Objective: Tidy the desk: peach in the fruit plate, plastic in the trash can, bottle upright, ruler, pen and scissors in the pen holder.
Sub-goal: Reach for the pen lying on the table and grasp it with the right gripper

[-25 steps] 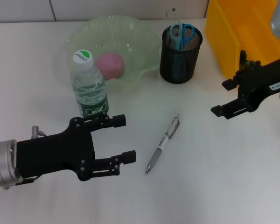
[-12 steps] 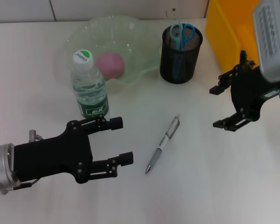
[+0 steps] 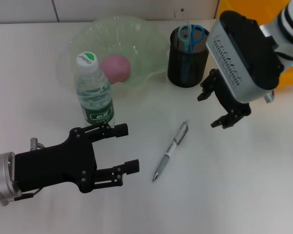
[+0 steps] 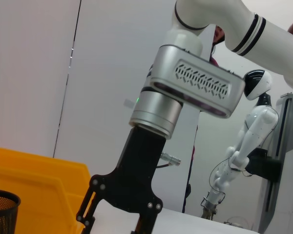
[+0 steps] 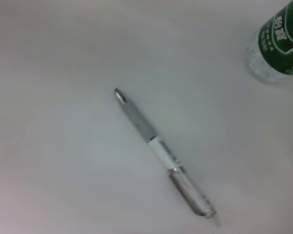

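Pen lying loose on the counter between our two open hands.

We are holding our left hand (image 3: 121,152) low over the counter (image 3: 234,185), fingers spread apart, just in front of the upright bottle (image 3: 94,90). Behind it the peach (image 3: 115,68) is sitting in the fruit plate (image 3: 136,36). The pen (image 3: 170,150) is lying flat mid-counter, untouched. The scissors (image 3: 191,35) are standing in the pen holder (image 3: 188,57). Our right hand (image 3: 218,107) is hovering beside the holder, fingers apart, above the pen's far end.
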Robot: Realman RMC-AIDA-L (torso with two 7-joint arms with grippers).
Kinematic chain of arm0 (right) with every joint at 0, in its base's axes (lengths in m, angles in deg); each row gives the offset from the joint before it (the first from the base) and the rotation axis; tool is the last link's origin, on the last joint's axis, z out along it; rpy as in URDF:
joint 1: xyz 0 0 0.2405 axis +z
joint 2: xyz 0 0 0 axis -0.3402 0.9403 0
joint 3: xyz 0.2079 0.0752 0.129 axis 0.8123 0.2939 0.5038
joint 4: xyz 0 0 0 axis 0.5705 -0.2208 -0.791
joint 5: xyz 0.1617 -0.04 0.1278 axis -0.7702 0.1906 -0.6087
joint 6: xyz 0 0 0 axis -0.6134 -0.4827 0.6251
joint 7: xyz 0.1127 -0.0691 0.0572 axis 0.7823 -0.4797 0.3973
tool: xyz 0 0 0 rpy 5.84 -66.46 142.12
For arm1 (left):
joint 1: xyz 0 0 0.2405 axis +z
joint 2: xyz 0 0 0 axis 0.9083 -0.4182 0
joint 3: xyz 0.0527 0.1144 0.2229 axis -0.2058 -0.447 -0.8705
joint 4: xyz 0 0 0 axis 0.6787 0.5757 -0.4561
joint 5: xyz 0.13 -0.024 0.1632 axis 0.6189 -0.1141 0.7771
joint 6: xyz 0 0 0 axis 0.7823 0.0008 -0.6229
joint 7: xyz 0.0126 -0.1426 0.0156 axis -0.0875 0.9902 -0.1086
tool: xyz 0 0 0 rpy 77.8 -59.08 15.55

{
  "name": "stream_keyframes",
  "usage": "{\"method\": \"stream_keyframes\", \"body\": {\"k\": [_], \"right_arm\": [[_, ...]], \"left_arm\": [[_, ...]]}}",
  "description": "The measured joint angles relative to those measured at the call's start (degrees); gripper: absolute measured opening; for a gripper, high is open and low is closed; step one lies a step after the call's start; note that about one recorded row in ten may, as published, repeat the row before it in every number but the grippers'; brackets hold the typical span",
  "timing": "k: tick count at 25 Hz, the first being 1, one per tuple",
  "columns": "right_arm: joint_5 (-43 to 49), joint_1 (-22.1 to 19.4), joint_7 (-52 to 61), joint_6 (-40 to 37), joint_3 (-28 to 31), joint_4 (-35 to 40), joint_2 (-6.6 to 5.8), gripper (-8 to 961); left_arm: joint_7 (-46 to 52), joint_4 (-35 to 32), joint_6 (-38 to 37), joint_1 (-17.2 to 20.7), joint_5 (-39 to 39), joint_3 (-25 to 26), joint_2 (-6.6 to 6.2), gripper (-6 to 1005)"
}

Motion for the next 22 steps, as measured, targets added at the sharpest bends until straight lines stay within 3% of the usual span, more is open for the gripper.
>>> {"method": "stream_keyframes", "body": {"k": [6,7,9,11,14,15,16,17,18,20,21,22], "right_arm": [[-2.77,-1.86,6.39,-0.9,2.08,3.14,0.09,662],[-3.99,-4.69,10.58,-2.45,5.94,6.7,0.03,648],[-5.2,-6.16,12.04,-3.29,8.69,8.25,0.04,621],[-17.33,-15.35,15.33,-6.09,20.15,14.88,0.1,650],[-22.46,-18.8,15.3,-6.13,21.96,15.94,0.11,685],[-31.93,-25.88,13.79,-5.08,24.78,16.88,0.16,691],[-31.93,-25.88,13.79,-5.08,24.78,16.88,0.16,697],[-38.44,-31.18,10.78,-4.32,26.39,15.79,0.36,703],[-38.44,-31.18,10.78,-4.32,26.39,15.79,0.36,709],[-47.09,-38.05,4.04,-2.79,28.2,8.24,0.5,721],[-47.09,-38.05,4.04,-2.79,28.2,8.24,0.5,727],[-52.69,-41.13,-3.66,-1.92,29.32,-0.32,0.37,733]], "left_arm": [[0.04,-0.42,-0.28,-0.14,-0.29,0.0,-0.06,804],[0.04,-0.5,-0.29,-0.21,-0.3,0.0,-0.07,805],[0.04,-0.49,-0.27,-0.28,-0.3,0.0,-0.07,805],[1.16,-0.36,0.13,-0.76,-0.62,1.26,0.14,805],[3.23,-0.49,0.15,-1.13,-1.4,1.91,0.28,805],[5.57,-0.95,0.12,-1.94,-2.17,1.95,0.33,805],[5.57,-0.95,0.12,-1.94,-2.17,1.95,0.33,805],[7.11,-1.81,0.02,-2.53,-2.48,1.81,0.36,805],[9.21,-3.22,0.17,-2.86,-2.57,1.6,0.48,805],[16.88,-9.16,3.69,-3.08,-2.63,-0.44,0.75,805],[16.88,-9.16,3.69,-3.08,-2.63,-0.44,0.75,803],[19.89,-11.78,6.01,-3.03,-2.64,-1.97,0.73,802]]}}
